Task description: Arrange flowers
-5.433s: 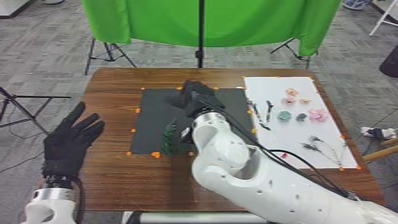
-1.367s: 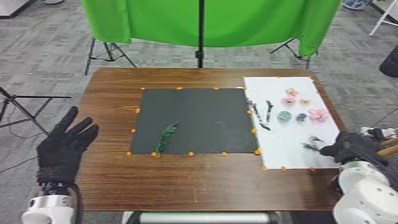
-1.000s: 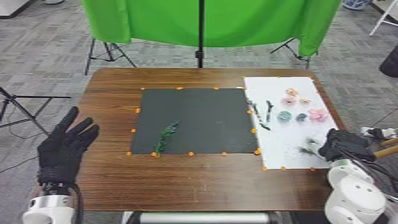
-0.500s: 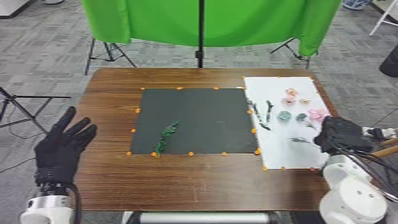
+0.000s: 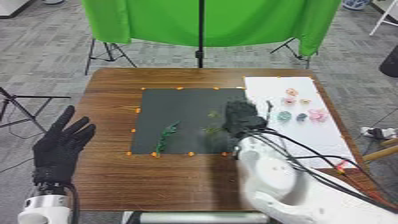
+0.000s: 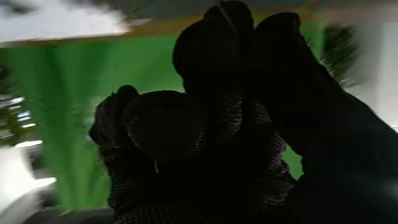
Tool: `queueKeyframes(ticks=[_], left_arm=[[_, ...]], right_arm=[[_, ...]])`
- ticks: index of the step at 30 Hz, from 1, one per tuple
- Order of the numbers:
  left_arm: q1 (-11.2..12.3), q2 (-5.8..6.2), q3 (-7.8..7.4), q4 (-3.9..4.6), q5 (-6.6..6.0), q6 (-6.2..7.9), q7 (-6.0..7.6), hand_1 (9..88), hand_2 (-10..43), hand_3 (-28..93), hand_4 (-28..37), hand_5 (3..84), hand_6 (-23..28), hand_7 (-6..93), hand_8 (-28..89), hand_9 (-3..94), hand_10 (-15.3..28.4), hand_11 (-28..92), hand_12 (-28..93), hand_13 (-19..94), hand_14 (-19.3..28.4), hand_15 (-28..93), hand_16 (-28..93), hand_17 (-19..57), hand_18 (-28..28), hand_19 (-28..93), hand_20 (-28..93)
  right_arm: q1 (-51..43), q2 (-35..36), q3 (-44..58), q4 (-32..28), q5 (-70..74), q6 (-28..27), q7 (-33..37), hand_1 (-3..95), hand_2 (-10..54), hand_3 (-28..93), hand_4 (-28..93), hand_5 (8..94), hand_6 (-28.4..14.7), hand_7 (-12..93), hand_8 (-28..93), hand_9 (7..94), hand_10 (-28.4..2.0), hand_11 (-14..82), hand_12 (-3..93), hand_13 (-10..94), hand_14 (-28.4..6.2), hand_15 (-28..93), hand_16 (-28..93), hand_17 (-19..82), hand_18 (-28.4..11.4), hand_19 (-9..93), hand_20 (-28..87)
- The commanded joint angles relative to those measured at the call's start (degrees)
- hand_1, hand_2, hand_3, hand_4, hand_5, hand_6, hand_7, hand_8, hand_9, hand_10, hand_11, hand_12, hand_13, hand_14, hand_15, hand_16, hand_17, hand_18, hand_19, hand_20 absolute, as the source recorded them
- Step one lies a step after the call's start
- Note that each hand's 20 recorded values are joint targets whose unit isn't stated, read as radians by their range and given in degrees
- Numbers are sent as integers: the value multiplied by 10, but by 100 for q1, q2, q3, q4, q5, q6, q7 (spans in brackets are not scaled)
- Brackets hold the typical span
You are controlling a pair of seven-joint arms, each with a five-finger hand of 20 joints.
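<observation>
Flowers [image 5: 318, 115] number six; right hand [image 5: 242, 118] grips greenery [image 5: 212, 131], left hand [image 5: 57, 154] has straight fingers.

Looks like a robotics lab to me: white robot arms [image 5: 275, 172] at 5 and 7 o'clock in the head view, green cloth [image 5: 160, 25] hung up at 12, black tripod [image 5: 11, 101] at 9, office-type grey carpet [image 5: 53, 55].

Lg green draped cloth [image 5: 151, 22] bhd brown wooden tbl [image 5: 108, 95], blk thin upright pole [image 5: 201, 35] nr cloth's ctr. Blk thin-legged tripod [image 5: 11, 97] far L. Blue-and-white rounded pot [image 5: 355, 4] upper R. Gray carpeted flr [image 5: 44, 62].
</observation>
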State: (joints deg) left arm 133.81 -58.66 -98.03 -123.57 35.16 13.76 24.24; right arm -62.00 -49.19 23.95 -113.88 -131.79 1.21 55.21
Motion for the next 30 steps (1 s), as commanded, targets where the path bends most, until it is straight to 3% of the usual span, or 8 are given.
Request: queueKeyframes(ticks=[1, 4, 6, 10, 14, 15, 22, 30], left_arm=[[-10, 97, 43, -22, -9, 75, -123, 189, 66, 804, -283, 335, 62, 67, -78, 313, 190, 213, 108, 197, 268, 518, -96, -80, 284, 559, 1], [-49, 125, 26, -18, -13, 87, -182, 190, 66, 806, -283, 335, 62, 67, -78, 314, 190, 213, 108, 197, 269, 518, -96, -80, 284, 559, 1], [-85, 71, 1, -14, 25, 66, -255, 192, 66, 806, -283, 335, 62, 67, -78, 314, 190, 214, 109, 197, 269, 518, -96, -80, 284, 559, 1], [-93, 110, 19, -28, 27, 76, -273, 193, 66, 807, -283, 336, 63, 66, -78, 314, 190, 214, 108, 198, 268, 518, -96, -79, 284, 560, 1], [-235, 56, 67, 11, 106, -18, -404, 193, 66, 808, -283, 337, 63, 66, -78, 313, 190, 214, 108, 198, 268, 518, -96, -79, 284, 560, 0], [-259, 104, 102, 15, 76, 7, -382, 193, 66, 809, -283, 337, 63, 66, -78, 314, 190, 213, 108, 198, 268, 518, -96, -79, 284, 560, 0], [-331, 42, 126, 47, 133, -75, -448, 195, 66, 808, -283, 338, 64, 65, -78, 314, 189, 214, 108, 198, 268, 519, -96, -79, 284, 560, 0], [-384, -28, 134, 74, 167, -118, -478, 197, 66, 810, -283, 338, 65, 65, -77, 314, 189, 214, 108, 198, 268, 520, -97, -79, 284, 560, 0]], right_arm=[[526, -1226, -418, 582, 252, -589, -146, 531, -95, 707, -283, 905, -16, 164, 68, 885, -121, 470, 235, 823, -78, 732, 218, 442, -245, 932, 387], [554, -1390, -518, 784, 211, -749, -112, 519, -95, 704, -282, 913, -16, 174, 71, 888, -122, 478, 236, 824, -80, 739, 221, 444, -248, 932, 399], [546, -1490, -518, 863, 250, -806, -115, 512, -95, 701, -280, 917, -16, 178, 73, 892, -123, 483, 237, 825, -82, 746, 223, 445, -249, 932, 406], [610, -1605, -633, 953, 247, -860, -57, 475, -83, 721, -276, 936, -11, 184, 69, 909, -126, 494, 239, 834, -90, 767, 226, 456, -256, 932, 451], [743, -1713, -781, 1180, 322, -780, 166, 459, -58, 729, -272, 937, -8, 206, 40, 921, -126, 497, 241, 841, -92, 776, 230, 464, -259, 932, 472], [766, -1731, -810, 1234, 337, -708, 230, 456, -52, 729, -272, 937, -7, 208, 34, 922, -126, 497, 241, 842, -93, 776, 230, 465, -260, 932, 474], [717, -1766, -861, 1378, 123, -490, 523, 434, -10, 735, -256, 937, -1, 257, -120, 937, -126, 494, 240, 855, -93, 775, 231, 480, -267, 932, 497], [582, -1827, -710, 1249, 284, -942, 465, 403, -9, 738, -250, 937, -1, 268, -140, 937, -129, 495, 237, 861, -95, 771, 235, 484, -272, 932, 502]])
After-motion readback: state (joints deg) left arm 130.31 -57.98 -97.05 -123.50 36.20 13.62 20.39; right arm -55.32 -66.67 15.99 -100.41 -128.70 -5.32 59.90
